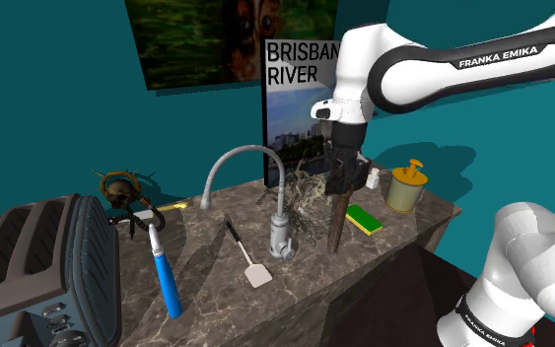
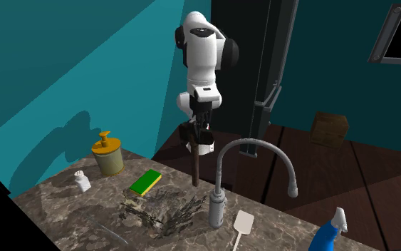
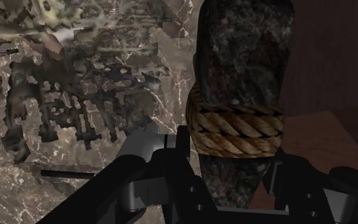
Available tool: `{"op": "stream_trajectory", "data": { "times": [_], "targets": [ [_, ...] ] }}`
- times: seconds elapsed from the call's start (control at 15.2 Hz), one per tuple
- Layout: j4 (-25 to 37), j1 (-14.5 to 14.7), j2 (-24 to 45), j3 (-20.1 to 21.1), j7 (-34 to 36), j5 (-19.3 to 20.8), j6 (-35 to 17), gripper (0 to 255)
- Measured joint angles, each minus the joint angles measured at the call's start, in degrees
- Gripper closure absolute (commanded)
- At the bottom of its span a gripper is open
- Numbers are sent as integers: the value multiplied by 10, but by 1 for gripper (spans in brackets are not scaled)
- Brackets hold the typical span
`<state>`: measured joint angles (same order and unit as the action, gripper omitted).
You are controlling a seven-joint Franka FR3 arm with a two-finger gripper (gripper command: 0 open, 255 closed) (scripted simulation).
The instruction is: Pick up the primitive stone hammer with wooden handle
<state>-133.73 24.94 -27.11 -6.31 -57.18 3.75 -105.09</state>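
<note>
Gripper (image 1: 347, 173): you've got it clamped on the stone hammer (image 1: 340, 225), jaws pressing either side of the dark head.
Hammer: it hangs upright from your grip, wooden handle pointing down near the marble counter's (image 1: 216, 286) edge.
Binding: the rope wrap (image 3: 234, 130) sits right at the jaws.
Neighbours: green sponge (image 1: 366, 219) just beside the handle, faucet (image 1: 283, 232) near.
</note>
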Motion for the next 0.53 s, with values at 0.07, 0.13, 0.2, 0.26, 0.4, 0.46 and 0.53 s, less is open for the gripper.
{"op": "stream_trajectory", "data": {
  "times": [0.07, 0.13, 0.2, 0.26, 0.4, 0.46, 0.53],
  "targets": [
    [7, 0, -1, 0, 0, 0, 8, 255],
    [13, 1, -3, 2, 1, -1, 16, 255],
    [21, 1, -2, 2, 1, -1, 23, 255],
    [29, 0, -1, 1, -1, -1, 31, 255],
    [46, 1, 0, 2, -1, -2, 46, 255],
    [53, 1, -1, 2, -1, -2, 54, 255],
    [58, 1, -1, 2, -1, -2, 59, 255]
  ]
}}
